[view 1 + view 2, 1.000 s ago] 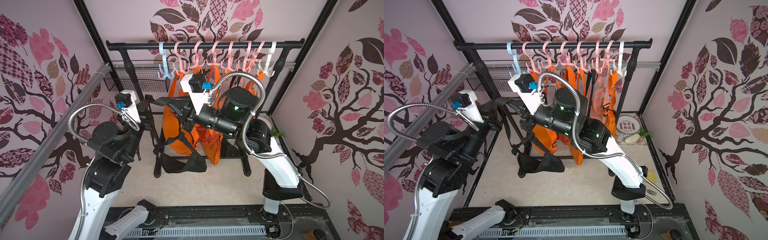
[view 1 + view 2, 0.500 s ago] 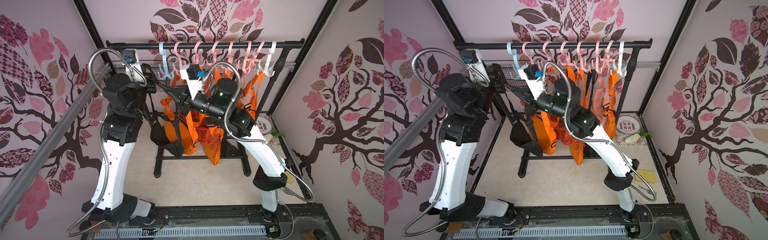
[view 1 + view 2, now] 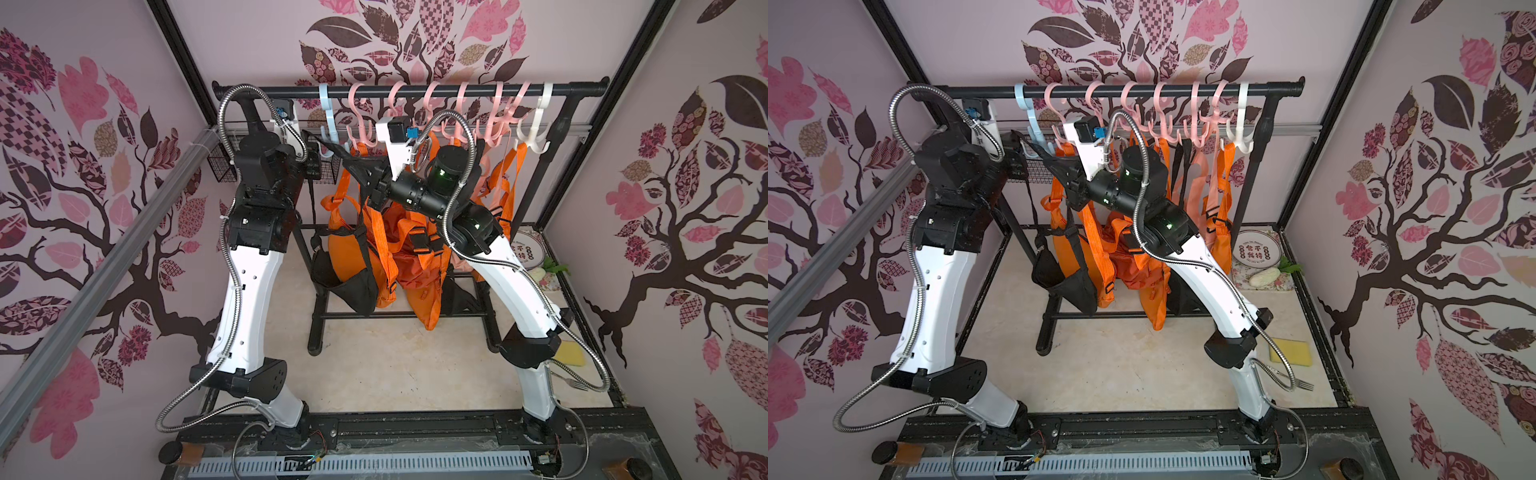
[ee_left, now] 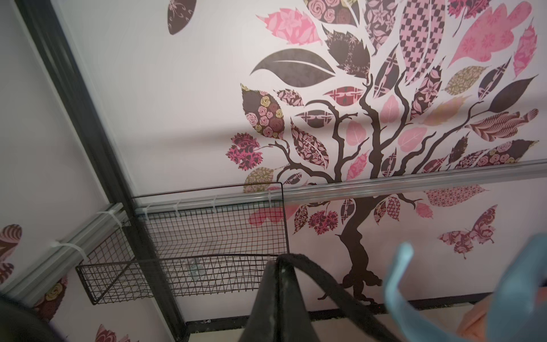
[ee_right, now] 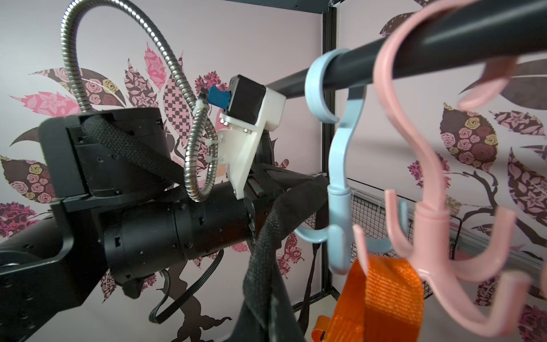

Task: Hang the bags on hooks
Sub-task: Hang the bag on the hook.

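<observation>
While the left claw (image 3: 319, 143) and right claw (image 3: 353, 164) clench its strap (image 3: 337, 150) between them, the black bag (image 3: 351, 286) hangs below.

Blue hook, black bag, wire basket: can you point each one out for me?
blue hook (image 5: 339, 204): right wrist view, on its straight stem.
black bag (image 3: 351, 286): in a top view, on its hanging pouch.
wire basket (image 4: 213, 231): left wrist view, on its back mesh wall.

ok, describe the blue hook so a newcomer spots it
On the black garment rail across the back, plastic hooks hang in a row. The light blue hook is at the end nearest the wire basket. It's the only blue one: the others are pink, plus one white hook at the far end.
</observation>
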Controlling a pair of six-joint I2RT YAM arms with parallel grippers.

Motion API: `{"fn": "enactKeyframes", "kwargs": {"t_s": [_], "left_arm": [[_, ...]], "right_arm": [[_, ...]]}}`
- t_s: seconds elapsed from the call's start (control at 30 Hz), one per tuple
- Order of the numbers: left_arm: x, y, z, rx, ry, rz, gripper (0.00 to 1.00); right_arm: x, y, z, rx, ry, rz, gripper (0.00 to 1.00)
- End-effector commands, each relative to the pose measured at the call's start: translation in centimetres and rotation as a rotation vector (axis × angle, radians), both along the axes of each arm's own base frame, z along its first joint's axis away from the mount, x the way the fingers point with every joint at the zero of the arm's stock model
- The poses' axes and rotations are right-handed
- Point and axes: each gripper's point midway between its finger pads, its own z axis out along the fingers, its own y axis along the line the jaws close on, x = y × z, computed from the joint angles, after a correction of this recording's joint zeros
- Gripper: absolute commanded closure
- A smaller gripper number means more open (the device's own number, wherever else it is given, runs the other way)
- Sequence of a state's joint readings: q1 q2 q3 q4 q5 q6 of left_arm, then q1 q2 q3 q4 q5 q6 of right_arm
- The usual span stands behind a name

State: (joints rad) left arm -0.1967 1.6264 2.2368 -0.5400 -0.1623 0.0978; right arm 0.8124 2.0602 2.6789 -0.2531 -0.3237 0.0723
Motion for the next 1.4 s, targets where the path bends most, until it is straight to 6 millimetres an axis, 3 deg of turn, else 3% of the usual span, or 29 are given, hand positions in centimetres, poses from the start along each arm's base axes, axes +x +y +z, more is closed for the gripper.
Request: {"fn": "enactKeyframes", "kwargs": {"t_s": [0.0, 0.33, 0.63, 0.73, 0.83, 0.87, 0.97, 1.17, 1.3, 1.37], "left_arm": [[-0.8, -0.4, 0.9, -0.025, -0.016, -0.04, 1.0], [-1.4, -0.3, -3.3, -0.054, 0.063, -0.042, 1.0], [-3.0, -0.5, -2.8, -0.105, 0.062, -0.075, 1.0], [-4.3, -0.7, -2.3, -0.13, 0.056, -0.103, 0.81], [-5.9, -0.9, -1.9, -0.151, 0.047, -0.127, 0.62], [-5.9, -1.1, -2.9, -0.157, 0.073, -0.137, 0.53], [-7.4, -1.3, -3.3, -0.173, 0.083, -0.156, 0.37], [-10.0, -2.0, -5.5, -0.163, 0.134, -0.173, 0.21], [-12.3, -1.9, -8.0, -0.169, 0.161, -0.161, 0.02], [-13.9, -1.4, -9.0, -0.189, 0.138, -0.16, 0.02]], "right_arm": [[0.1, -0.6, 1.4, 0.047, -0.028, 0.01, 1.0], [0.9, -0.2, -2.1, -0.006, 0.085, 0.027, 1.0], [1.3, -0.5, -5.1, -0.028, 0.169, 0.006, 1.0], [1.1, -0.7, -5.3, -0.037, 0.188, 0.004, 1.0], [0.6, -1.3, -5.0, -0.036, 0.19, -0.002, 0.79], [0.1, -1.5, -4.7, -0.032, 0.184, 0.005, 0.72], [-1.1, -2.9, -3.2, -0.007, 0.162, -0.001, 0.57], [-3.5, -5.5, -2.4, -0.015, 0.134, -0.045, 0.35], [-5.6, -9.3, -0.6, 0.018, 0.092, -0.131, 0.1], [-7.0, -11.3, 0.1, 0.046, 0.07, -0.159, 0.0]]}}
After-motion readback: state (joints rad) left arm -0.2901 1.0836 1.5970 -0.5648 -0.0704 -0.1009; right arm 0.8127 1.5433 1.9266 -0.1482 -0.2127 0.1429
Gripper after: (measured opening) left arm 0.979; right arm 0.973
